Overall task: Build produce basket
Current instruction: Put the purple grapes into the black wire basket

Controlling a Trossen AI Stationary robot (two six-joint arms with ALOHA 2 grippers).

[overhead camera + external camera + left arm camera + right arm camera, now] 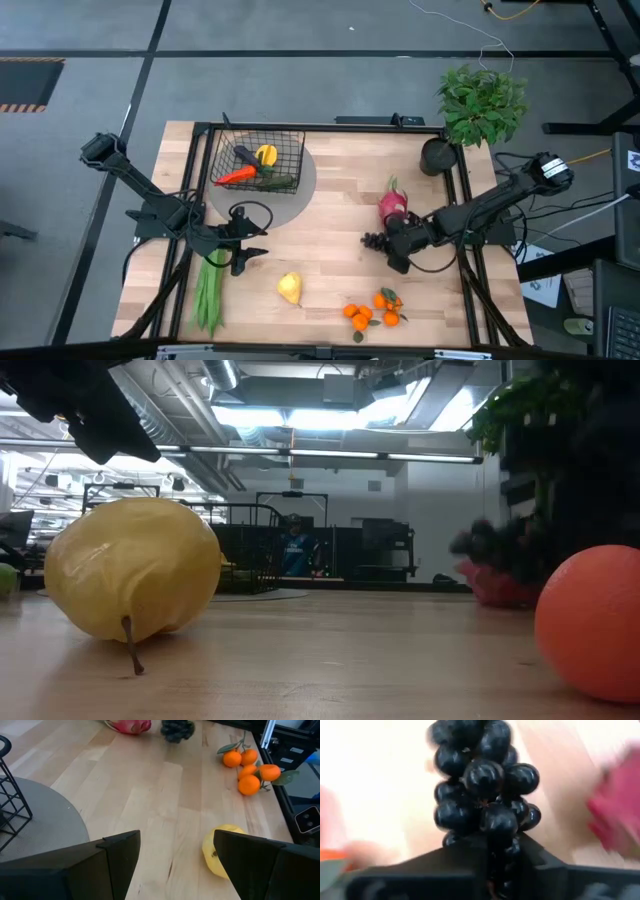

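**Right gripper clamped on the grapes; left gripper empty near the pear**

Right gripper (385, 243) sits low on the table's right half, fingers closed around the dark grapes (485, 785). The bunch hangs out past the fingertips. The pink dragon fruit (393, 205) lies just beside it, toward the far edge.

Left gripper (250, 257) hovers over the left half, fingers spread, holding nothing. The yellow pear (289, 288) lies near it, toward the near edge. Green beans (209, 292) lie along the left edge. Oranges (372, 311) cluster by the near edge, right of the pear.

The basket (295, 142) stands on a grey round mat (305, 185) at the far left corner. Inside it are a carrot (236, 176), a yellow pepper (266, 154), a dark eggplant (246, 156) and something green. A potted plant (482, 100) and a dark cup (437, 157) stand at the far right corner. Bare wood lies between grapes and basket.
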